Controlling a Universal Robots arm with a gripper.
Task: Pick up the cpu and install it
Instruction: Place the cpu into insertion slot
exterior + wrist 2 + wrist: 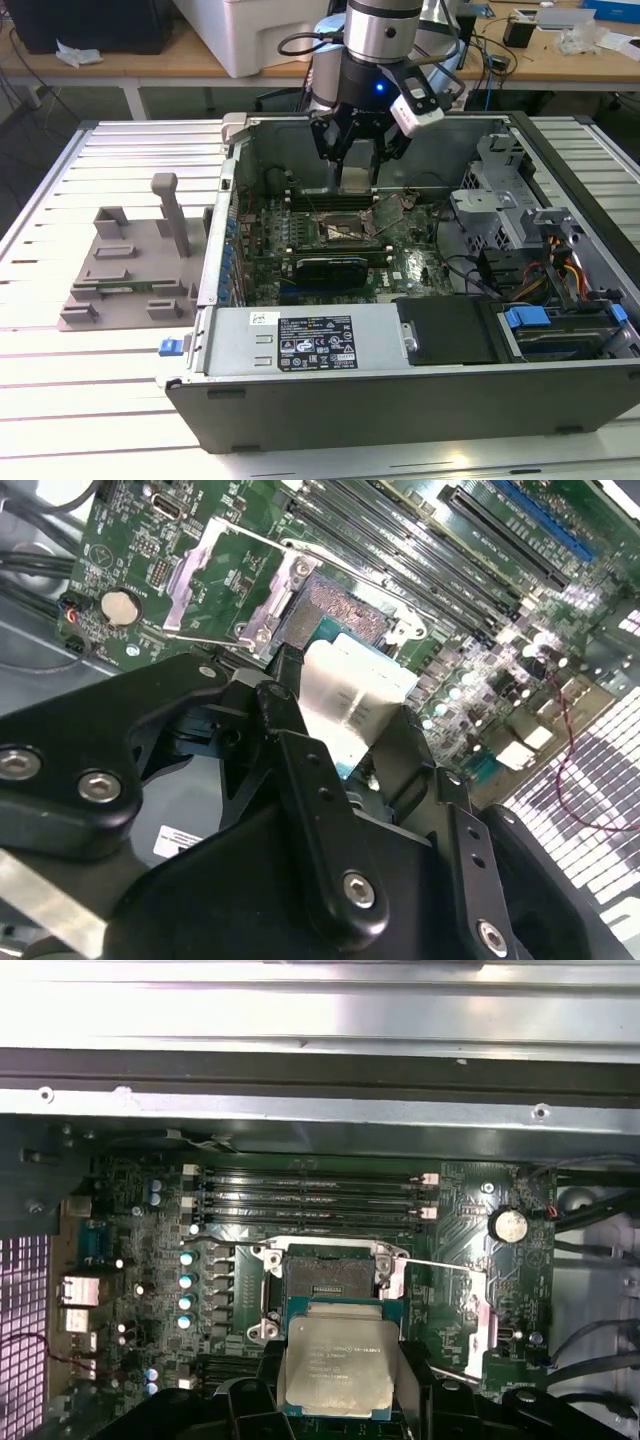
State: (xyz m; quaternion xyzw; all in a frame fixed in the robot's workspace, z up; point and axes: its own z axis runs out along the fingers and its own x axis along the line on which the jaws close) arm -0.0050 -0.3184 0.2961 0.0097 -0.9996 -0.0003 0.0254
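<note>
Above the open socket [325,1280] of a desktop motherboard [140,1210], the cpu [340,1365] is held clenched in the pincer [342,1380].

The silver-topped chip is gripped at two opposite edges between the pincer's black fingers [285,695], as is seen in both wrist views. In the exterior view it is carried clear of the socket, with a gap left between the two, and is not yet seated. The socket's metal frame [225,580] is swung open to one side and the contacts are laid bare. Four memory slots [310,1195] are ranged just beside the socket. The computer case [400,400] is laid open on a slatted desk [100,380], with a black expansion card [322,268] inside near the socket. A grey fixture [130,270] is set on the desk at the exterior view's left of the case.
</note>
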